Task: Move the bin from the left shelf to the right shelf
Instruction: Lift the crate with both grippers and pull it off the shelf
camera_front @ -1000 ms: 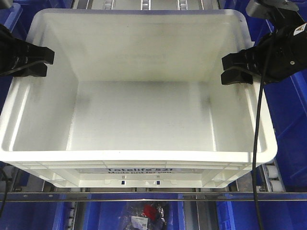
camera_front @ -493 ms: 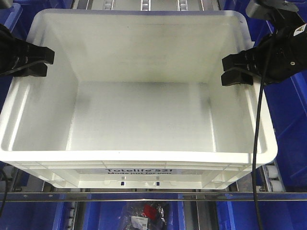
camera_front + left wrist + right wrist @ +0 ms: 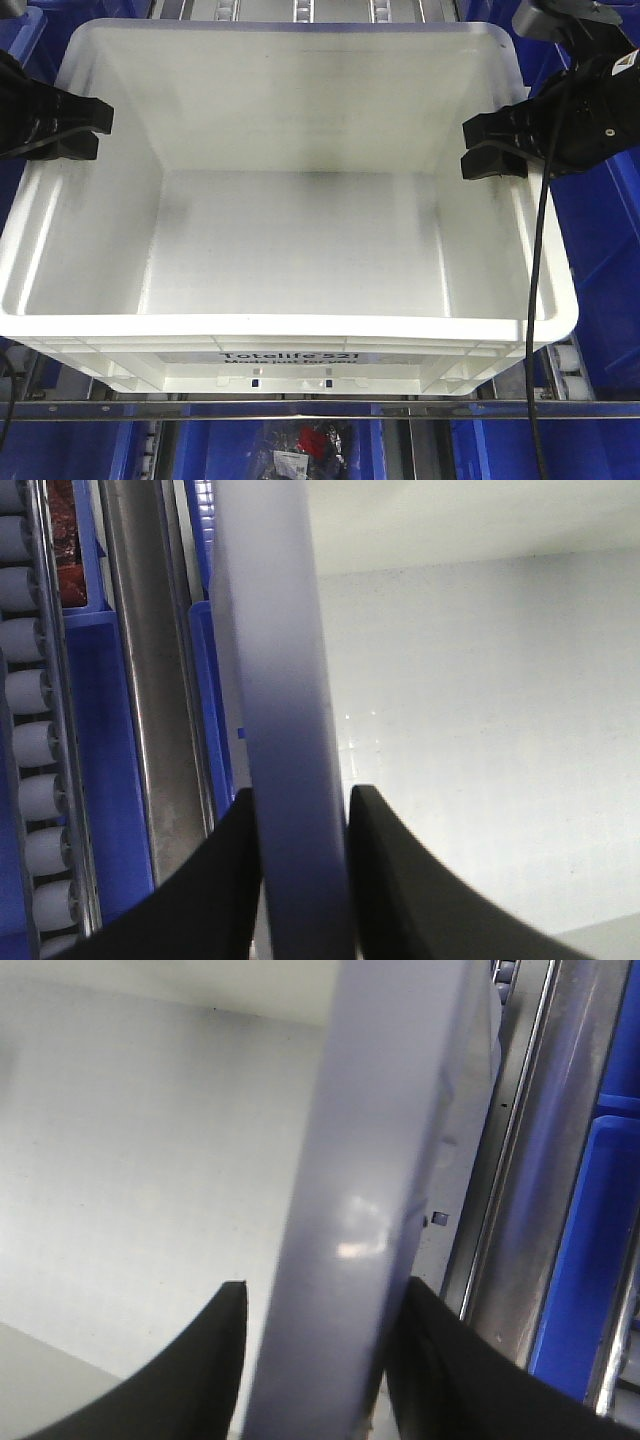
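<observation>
One white bin [image 3: 290, 327]: empty, ribbed rim, black "Totelife 521" print on near side, above roller shelf [image 3: 568, 370], between blue bins [image 3: 600, 250]. Two pincers: left gripper [image 3: 97, 132] clenched on left wall, right gripper [image 3: 470, 148] clenched on right wall.

The bin [image 3: 290, 328] is smooth, faintly translucent white plastic with a soft sheen, the blue bins [image 3: 600, 250] look like glossier plastic, the rail [image 3: 150, 680] is brushed metal, and the left gripper [image 3: 300, 802] has matt black fingers, possibly rubber.

Warehouse storage, with roller-track shelving [image 3: 40, 750] and blue bins [image 3: 600, 250].
</observation>
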`<state>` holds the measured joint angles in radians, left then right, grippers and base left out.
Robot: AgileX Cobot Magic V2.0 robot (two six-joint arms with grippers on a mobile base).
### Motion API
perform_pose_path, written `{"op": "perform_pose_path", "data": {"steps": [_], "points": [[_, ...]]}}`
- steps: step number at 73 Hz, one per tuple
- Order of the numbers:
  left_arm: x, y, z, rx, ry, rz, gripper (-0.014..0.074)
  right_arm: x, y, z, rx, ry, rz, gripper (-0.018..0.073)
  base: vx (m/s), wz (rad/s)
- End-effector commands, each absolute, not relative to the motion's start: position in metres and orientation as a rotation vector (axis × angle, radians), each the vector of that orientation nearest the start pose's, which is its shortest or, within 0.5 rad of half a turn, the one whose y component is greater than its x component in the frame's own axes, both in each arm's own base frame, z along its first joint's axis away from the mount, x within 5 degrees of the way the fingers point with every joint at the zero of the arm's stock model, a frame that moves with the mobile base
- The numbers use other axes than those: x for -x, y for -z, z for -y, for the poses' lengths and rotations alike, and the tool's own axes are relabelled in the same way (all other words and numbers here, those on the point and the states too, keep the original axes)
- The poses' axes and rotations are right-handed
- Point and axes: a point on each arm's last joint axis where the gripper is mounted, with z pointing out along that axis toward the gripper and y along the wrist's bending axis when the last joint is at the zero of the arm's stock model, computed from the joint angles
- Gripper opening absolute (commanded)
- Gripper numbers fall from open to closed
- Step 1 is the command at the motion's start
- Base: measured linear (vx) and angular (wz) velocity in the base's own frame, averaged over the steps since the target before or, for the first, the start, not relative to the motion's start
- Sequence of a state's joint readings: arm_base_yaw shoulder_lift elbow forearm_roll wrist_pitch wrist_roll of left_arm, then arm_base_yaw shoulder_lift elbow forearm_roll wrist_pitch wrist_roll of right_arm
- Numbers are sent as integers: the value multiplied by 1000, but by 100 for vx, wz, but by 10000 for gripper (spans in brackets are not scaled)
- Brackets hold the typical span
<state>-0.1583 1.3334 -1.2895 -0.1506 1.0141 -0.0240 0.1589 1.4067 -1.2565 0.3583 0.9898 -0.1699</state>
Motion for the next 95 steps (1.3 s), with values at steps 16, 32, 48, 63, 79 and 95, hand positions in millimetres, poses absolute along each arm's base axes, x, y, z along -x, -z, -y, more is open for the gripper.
{"op": "perform_pose_path", "data": {"steps": [16, 32, 48, 63, 79, 95], "points": [[-262, -395, 54, -130, 277, -2363, -6, -276, -369, -72, 275, -476, -2421, -5, 0, 0], [-262, -395, 54, -130, 277, -2363, -6, -276, -369, -72, 275, -476, -2421, -5, 0, -1], [-262, -395, 54, -130, 277, -2363, -6, -276, -369, -72, 275, -476, -2421, -5, -2, -3], [-262, -395, 54, -130, 277, -2363, -6, -276, -369, -72, 275, -476, -2421, -5, -4, -8], [-262, -395, 54, -130, 277, -2363, -6, -276, -369, -72, 275, -476, -2421, -5, -7, -8], [-262, -395, 54, -130, 277, -2363, -6, -276, -369, -72, 275, -476, -2421, -5, -8, -4]]}}
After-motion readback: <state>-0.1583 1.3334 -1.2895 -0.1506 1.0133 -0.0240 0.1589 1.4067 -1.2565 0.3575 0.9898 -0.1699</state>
